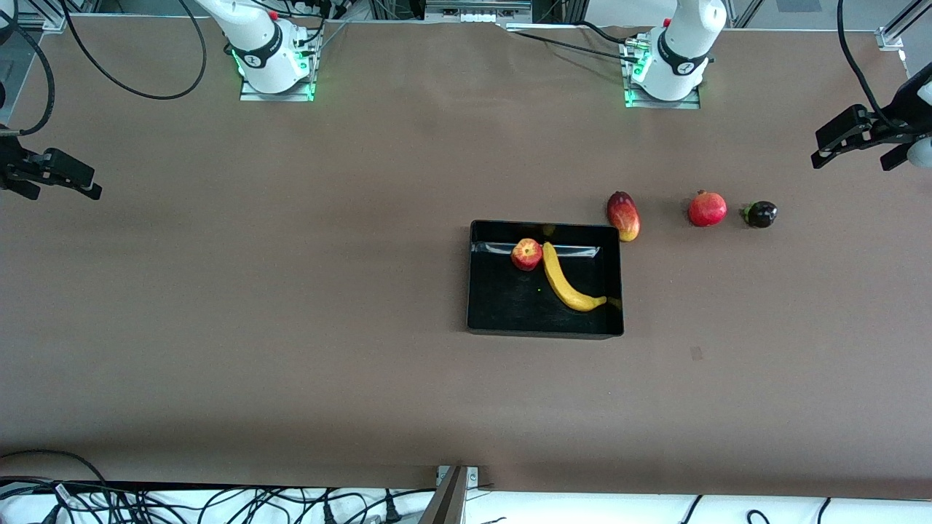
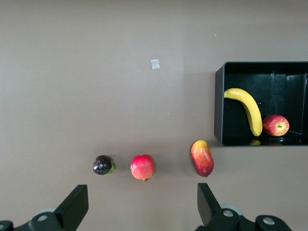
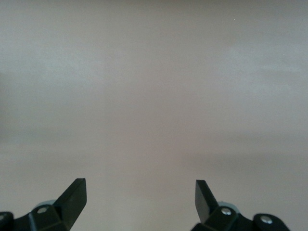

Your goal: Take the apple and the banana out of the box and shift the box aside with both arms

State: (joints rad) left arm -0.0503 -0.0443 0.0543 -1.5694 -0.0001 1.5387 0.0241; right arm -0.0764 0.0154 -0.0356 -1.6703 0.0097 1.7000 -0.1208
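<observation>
With both tools released, left tool (image 1: 821,151) and right tool (image 1: 95,189) over bare tabletop (image 1: 291,306), grasp the small, firm apple (image 1: 526,254) across its middle, the curved banana (image 1: 564,282) mid-length, and the light, glossy box (image 1: 472,280) by its end walls

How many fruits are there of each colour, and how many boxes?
Red fruits: 3, the apple, the mango and the pomegranate
Yellow fruits: 1, the banana
Dark purple fruits: 1, the small round fruit
Black boxes: 1, the box
Total: 6 things
</observation>
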